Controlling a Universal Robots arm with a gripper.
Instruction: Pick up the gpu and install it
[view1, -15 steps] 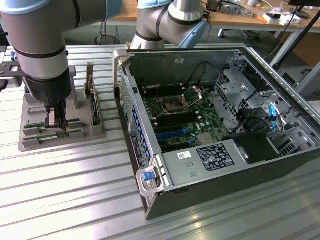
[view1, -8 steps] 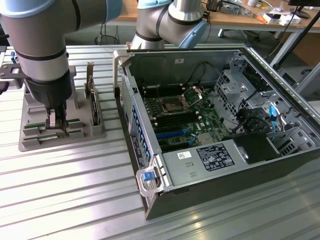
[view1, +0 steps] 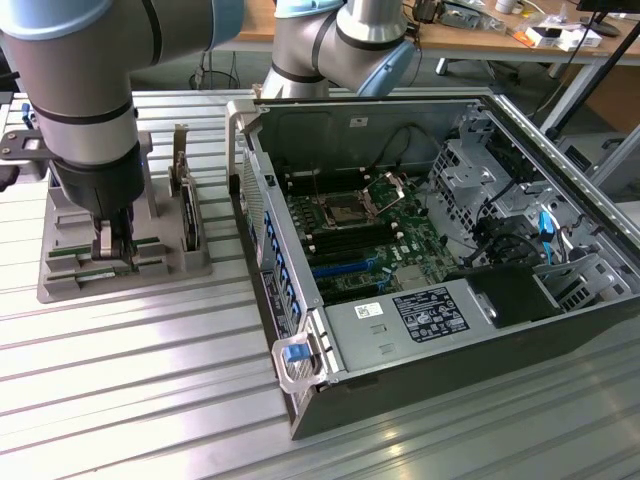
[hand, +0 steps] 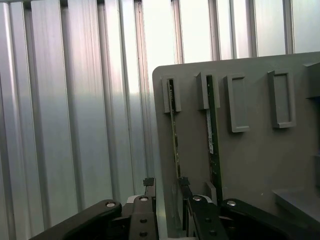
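Exterior view: an open computer case (view1: 450, 385) stands at the exterior view's right. At its left is a grey holder (view1: 60, 285) with an upright dark card (view1: 188, 215), and the gripper (view1: 115, 250) is down in it.
Wrist view: the jaws stand part open, straddling the gpu (hand: 175, 135), which is on edge in its slot. A second green stick (hand: 212, 135) is just beside it.

The exterior view looks down slantwise from high, taking in desk (view1: 150, 390), case (view1: 330, 125) and holder (view1: 58, 285). The wrist view faces down, close above the same holder (hand: 260, 160) and desk (hand: 75, 125).
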